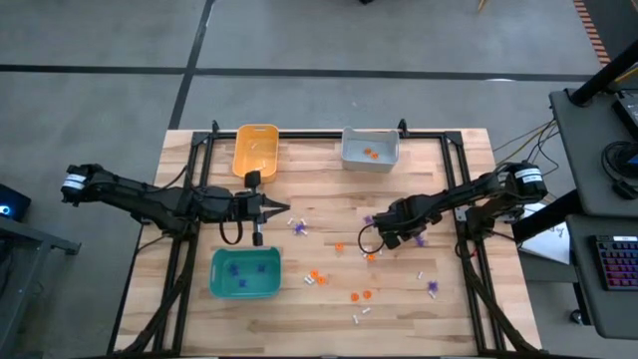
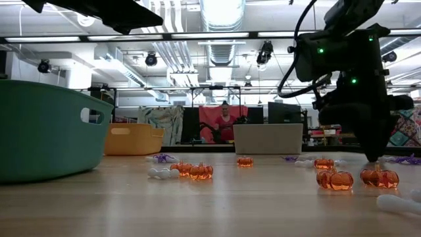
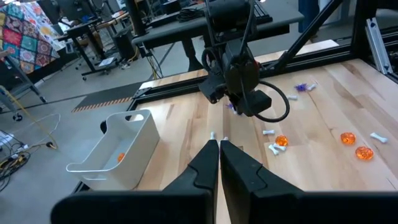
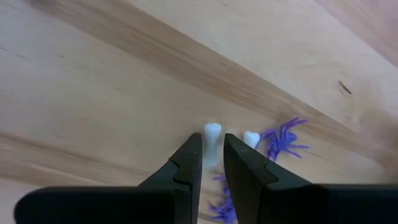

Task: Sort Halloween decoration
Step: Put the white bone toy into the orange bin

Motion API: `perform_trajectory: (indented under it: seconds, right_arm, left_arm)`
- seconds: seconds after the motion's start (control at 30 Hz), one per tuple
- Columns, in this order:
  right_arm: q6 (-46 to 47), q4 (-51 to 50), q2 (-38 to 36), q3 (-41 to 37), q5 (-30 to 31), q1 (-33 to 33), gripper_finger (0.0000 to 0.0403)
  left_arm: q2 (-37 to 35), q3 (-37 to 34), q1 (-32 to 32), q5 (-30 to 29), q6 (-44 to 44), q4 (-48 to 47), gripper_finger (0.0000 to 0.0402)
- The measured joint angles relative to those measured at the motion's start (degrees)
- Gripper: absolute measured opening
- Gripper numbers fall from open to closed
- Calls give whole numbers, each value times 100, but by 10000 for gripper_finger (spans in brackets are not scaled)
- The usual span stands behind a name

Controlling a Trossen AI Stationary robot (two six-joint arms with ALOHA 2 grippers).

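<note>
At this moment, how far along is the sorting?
Done: purple spiders lie in the teal bin and orange pumpkins in the grey bin; the yellow bin looks empty. In hand: the right pincer is down around a white bone. The left pincer waits shut. Left: many loose trinkets on the table.

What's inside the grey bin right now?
The high view shows the grey bin holding two small orange trinkets near its middle, with nothing purple or white beside them. The left wrist view shows orange only over the bin's rim, which hides most of the floor.
</note>
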Motion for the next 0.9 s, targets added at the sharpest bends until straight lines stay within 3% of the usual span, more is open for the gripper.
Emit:
perform_trajectory:
  seconds: [0.3, 0.57, 0.9]
  right_arm:
    - [-267, 246, 0, -52, 102, 0, 58]
    - [-320, 316, -2, -52, 129, 0, 14]
    - [-661, 346, -199, 77, 175, -53, 9]
  left_arm:
    - [0, 0, 0, 0, 0, -2, 0]
    - [2, 0, 0, 0, 0, 0, 0]
    - [-36, 0, 0, 2, 0, 76, 0]
